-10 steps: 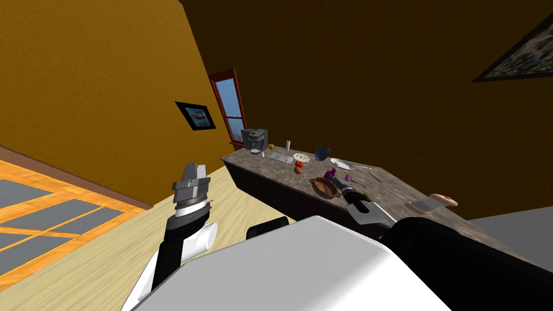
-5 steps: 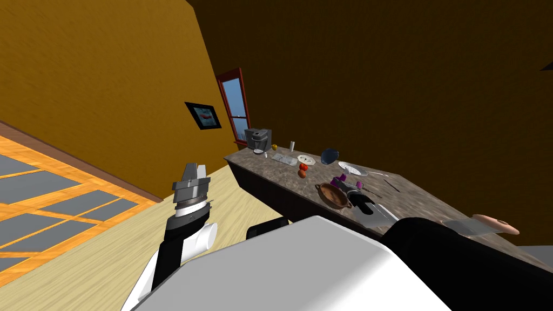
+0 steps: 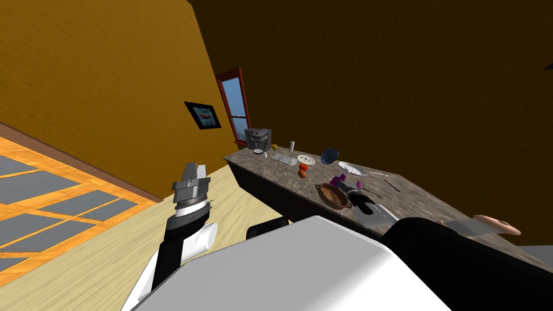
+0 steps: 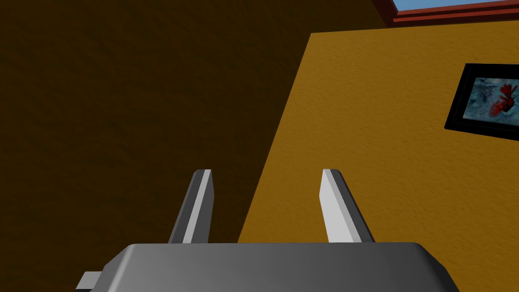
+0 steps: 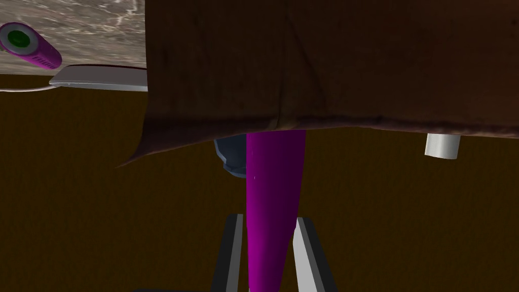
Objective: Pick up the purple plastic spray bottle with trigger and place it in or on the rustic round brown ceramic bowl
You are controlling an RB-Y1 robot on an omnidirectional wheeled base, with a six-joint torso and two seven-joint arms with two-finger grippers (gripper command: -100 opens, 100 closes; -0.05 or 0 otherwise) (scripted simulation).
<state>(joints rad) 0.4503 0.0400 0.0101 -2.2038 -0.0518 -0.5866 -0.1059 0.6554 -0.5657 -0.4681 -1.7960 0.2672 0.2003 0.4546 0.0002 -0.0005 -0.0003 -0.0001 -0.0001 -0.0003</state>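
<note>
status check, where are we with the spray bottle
Right gripper shut on purple spray bottle. Left gripper open, raised, holding nothing. Bottle's far end hidden behind brown bowl; in it or not, cannot tell.

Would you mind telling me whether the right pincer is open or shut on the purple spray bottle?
Shut: the fingers of the right pincer press both sides of the purple spray bottle.

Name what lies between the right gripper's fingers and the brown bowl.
The purple spray bottle, clamped in the right gripper, reaches up to the brown bowl: right wrist view.
</note>
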